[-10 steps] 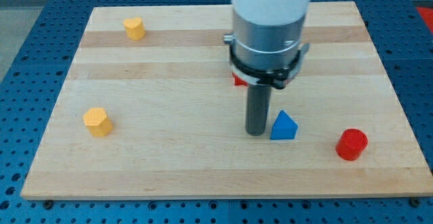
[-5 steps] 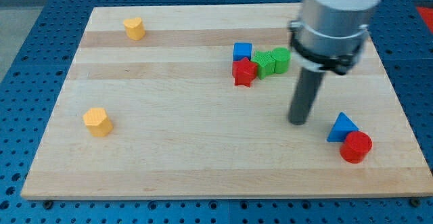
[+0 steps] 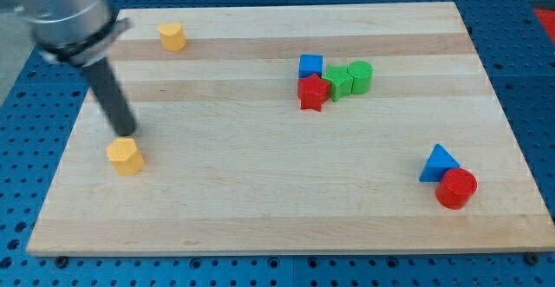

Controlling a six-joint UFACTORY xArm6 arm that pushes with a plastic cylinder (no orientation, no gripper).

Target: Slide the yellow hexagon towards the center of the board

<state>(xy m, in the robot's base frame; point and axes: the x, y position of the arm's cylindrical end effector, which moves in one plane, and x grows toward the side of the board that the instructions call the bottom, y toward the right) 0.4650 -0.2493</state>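
Approaching yellow hexagon (image 3: 126, 156) near the board's (image 3: 260, 218) left edge, toward its bottom-left corner | my tip (image 3: 127, 133), a bare rod holding nothing, sits just above-behind it | 1 push rightward needs the tip on its left side.

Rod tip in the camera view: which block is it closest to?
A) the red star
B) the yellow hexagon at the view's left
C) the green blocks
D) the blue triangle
B: my tip sits just above the yellow hexagon, far from the other blocks.
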